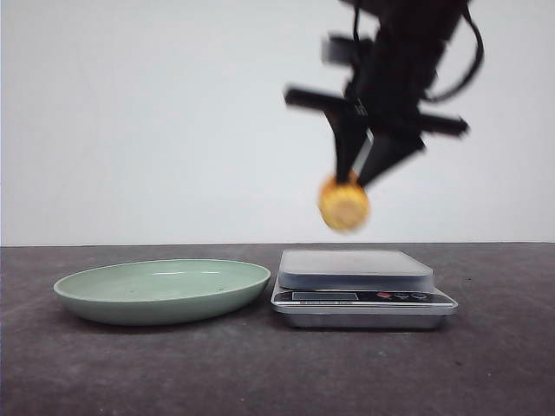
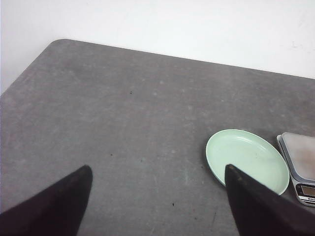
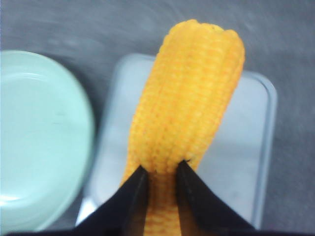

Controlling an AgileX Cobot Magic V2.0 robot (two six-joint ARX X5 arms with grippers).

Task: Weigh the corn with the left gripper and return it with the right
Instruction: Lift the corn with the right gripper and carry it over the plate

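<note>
My right gripper [image 1: 355, 178] is shut on the yellow-orange corn [image 1: 343, 204] and holds it in the air above the silver scale [image 1: 355, 270]. The arm and corn are blurred in the front view. In the right wrist view my right gripper [image 3: 162, 167] pinches the corn [image 3: 192, 93] near one end, over the scale's platform [image 3: 246, 137]. The pale green plate [image 1: 160, 290] is empty and stands left of the scale. My left gripper [image 2: 157, 169] is open and empty, high over bare table, and does not show in the front view.
The plate [image 2: 246, 157] and the scale [image 2: 301, 157] appear side by side in the left wrist view, with the dark grey table [image 2: 123, 108] around them. The plate also shows in the right wrist view [image 3: 34, 137]. A white wall stands behind the table.
</note>
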